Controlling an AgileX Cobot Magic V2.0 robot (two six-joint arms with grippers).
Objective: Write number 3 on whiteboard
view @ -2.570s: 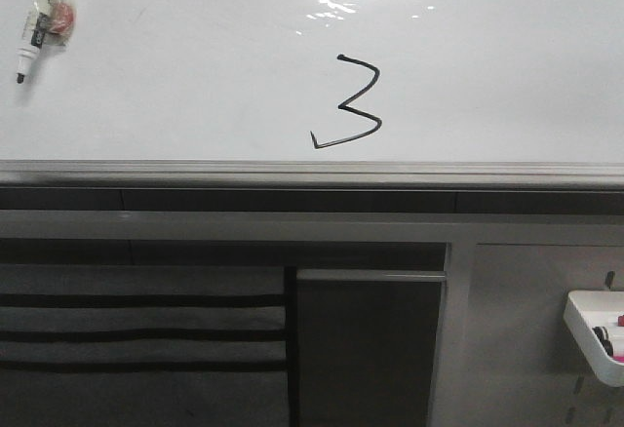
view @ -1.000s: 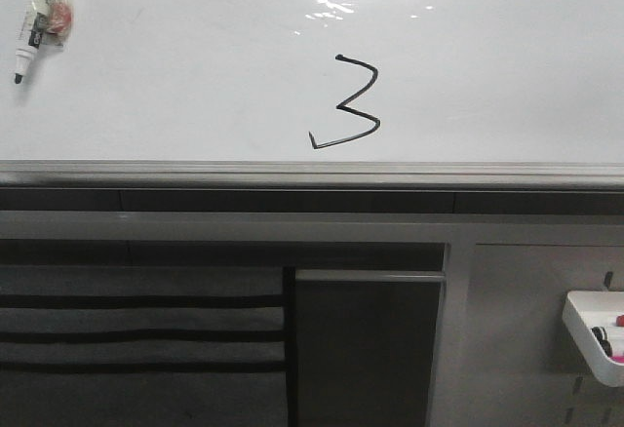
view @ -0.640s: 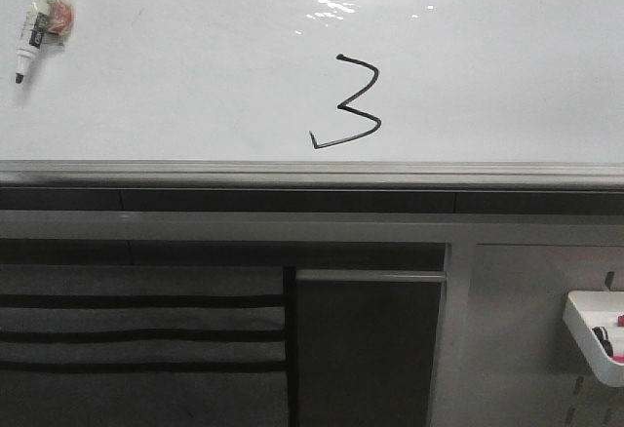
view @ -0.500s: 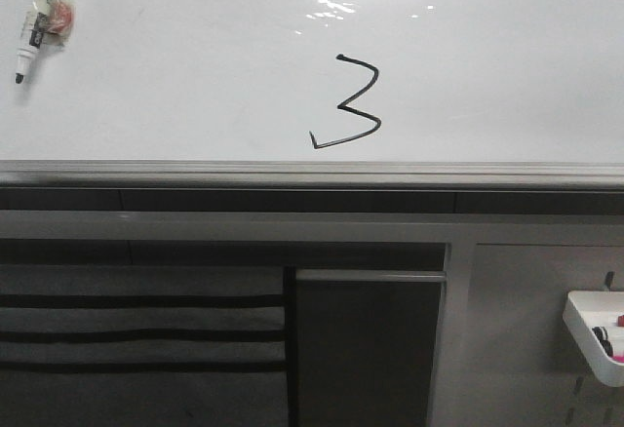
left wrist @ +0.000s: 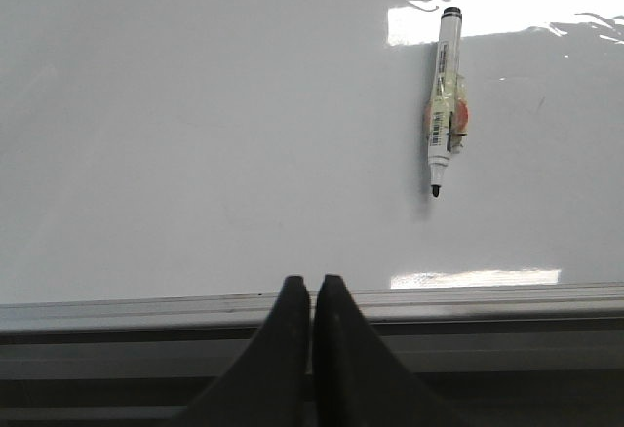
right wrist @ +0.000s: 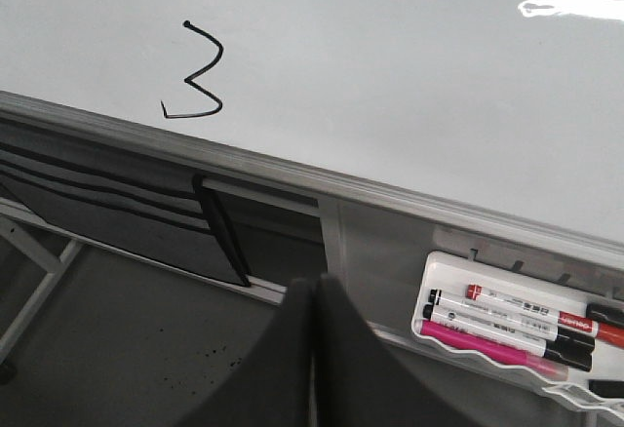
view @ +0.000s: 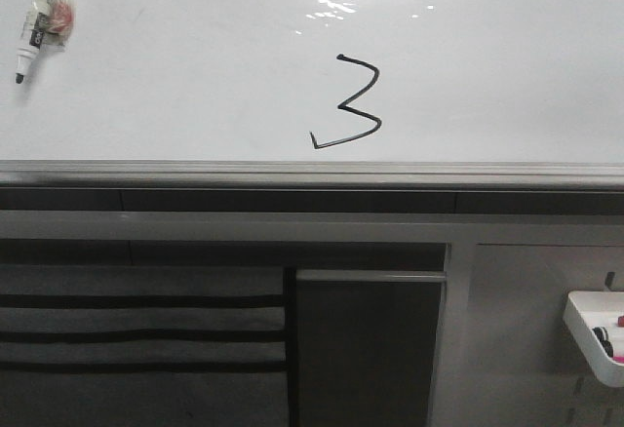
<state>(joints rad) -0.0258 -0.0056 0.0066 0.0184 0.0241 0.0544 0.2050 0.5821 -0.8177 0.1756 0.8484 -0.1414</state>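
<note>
Both pincers, left point(left wrist: 312, 295) & right point(right wrist: 314, 295), pressed together, empty, well apart from number 3 point(view: 348, 101) on whiteboard point(view: 175, 76).

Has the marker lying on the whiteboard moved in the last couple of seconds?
No. In the front view the marker keeps its place on the whiteboard, the same way off from the number 3 and the silver rail.

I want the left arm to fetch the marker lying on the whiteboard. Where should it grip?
Grip the marker on its bare white barrel, just behind the black back end and clear of the taped lump at mid-length. It lies flat on the whiteboard, so come straight down, fingers across its width.
</note>
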